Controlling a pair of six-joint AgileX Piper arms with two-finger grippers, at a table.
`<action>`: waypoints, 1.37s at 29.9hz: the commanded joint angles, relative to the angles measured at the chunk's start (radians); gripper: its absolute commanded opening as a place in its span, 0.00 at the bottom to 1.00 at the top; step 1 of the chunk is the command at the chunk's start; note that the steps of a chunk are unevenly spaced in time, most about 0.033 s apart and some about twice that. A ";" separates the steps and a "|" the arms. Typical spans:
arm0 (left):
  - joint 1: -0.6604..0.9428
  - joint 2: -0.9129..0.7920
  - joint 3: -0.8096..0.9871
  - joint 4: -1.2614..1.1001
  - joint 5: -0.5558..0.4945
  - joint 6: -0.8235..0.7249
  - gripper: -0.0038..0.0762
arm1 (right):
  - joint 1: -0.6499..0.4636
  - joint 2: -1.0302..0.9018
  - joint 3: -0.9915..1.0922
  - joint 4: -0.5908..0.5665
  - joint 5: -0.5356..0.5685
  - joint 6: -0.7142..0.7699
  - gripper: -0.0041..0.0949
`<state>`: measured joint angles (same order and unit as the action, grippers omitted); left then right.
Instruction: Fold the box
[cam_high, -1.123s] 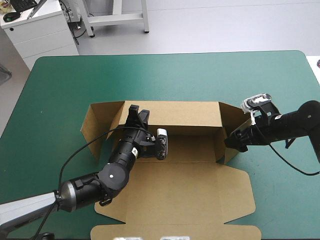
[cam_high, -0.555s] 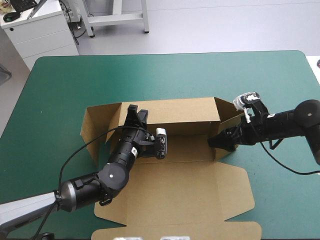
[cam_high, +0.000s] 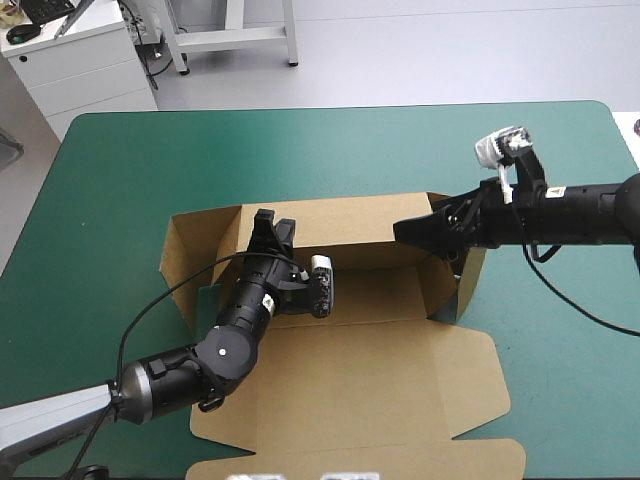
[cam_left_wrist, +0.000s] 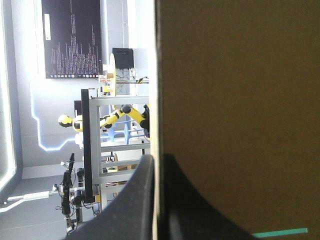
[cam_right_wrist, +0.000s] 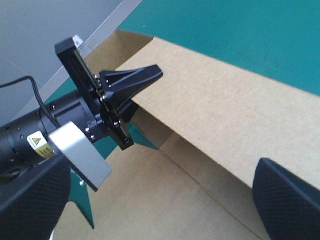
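The brown box lies in the middle of the table, its lid flat toward the near edge. Its back wall stands upright, and so does its right side wall. My left gripper is shut on the front edge of the box's flat top panel near its left end. In the left wrist view the board runs between the black fingers. My right gripper hangs open over the box's right end, near the top panel. Ahead of it I see the left gripper.
The box's left side flap stands splayed outward. Bare teal-green cover stretches from the box to the far edge, and more lies to the right. A white cabinet stands past the far left corner.
My right gripper has risen from outside the right side wall and swung left over it to the top panel. The right side wall now stands upright. The left arm has not moved.
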<state>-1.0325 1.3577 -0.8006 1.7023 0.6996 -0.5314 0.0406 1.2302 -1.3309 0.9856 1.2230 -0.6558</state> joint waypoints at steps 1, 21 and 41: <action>-0.007 -0.031 -0.020 0.100 0.015 -0.010 0.04 | 0.003 -0.020 -0.114 -0.111 -0.103 0.192 0.95; -0.007 -0.031 -0.020 0.100 -0.007 -0.008 0.04 | -0.014 0.427 -0.581 -0.793 0.030 0.607 0.95; -0.007 -0.031 -0.020 0.100 -0.007 -0.008 0.04 | -0.077 0.499 -0.585 -0.708 0.034 0.581 0.95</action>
<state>-1.0325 1.3577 -0.7996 1.7051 0.6840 -0.5359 -0.0319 1.7714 -1.8842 0.2544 1.2441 -0.0619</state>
